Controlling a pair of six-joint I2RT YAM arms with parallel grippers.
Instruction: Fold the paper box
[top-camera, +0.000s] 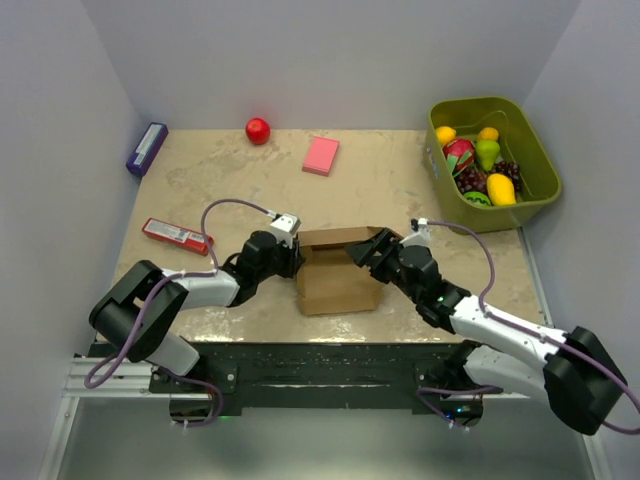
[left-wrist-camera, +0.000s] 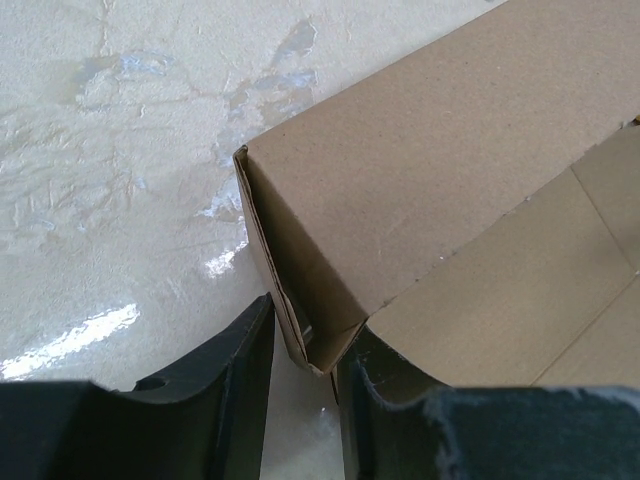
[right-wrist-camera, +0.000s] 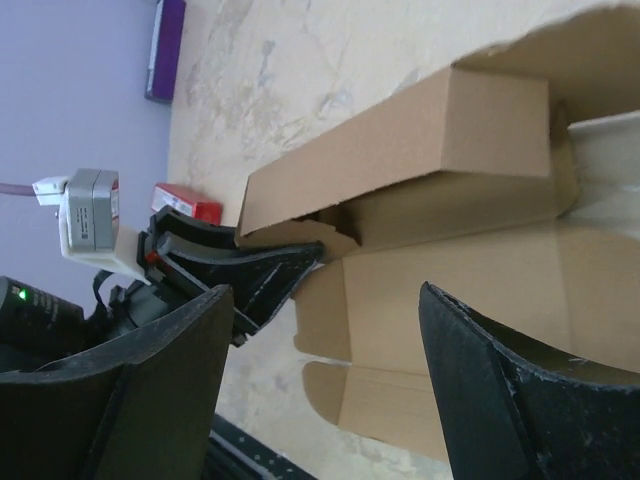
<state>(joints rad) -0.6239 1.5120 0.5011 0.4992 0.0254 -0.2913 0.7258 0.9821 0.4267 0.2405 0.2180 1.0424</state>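
The paper box (top-camera: 337, 275) is plain brown cardboard, partly folded, lying at the table's middle near the front edge. Its upper flaps stand loose and its inside is open (right-wrist-camera: 470, 290). My left gripper (top-camera: 297, 258) is at the box's left end. In the left wrist view its jaws (left-wrist-camera: 305, 390) stand narrow around the corner of the end wall (left-wrist-camera: 315, 345), with the right finger (left-wrist-camera: 400, 420) against the cardboard. My right gripper (top-camera: 362, 252) hovers at the box's right end. Its fingers (right-wrist-camera: 150, 390) are spread wide with nothing held between them.
A green bin (top-camera: 548, 165) of toy fruit stands at the back right. Along the back lie a pink flat block (top-camera: 321, 155) and a red ball (top-camera: 258, 130). A purple box (top-camera: 146, 148) and a red packet (top-camera: 176, 235) lie on the left.
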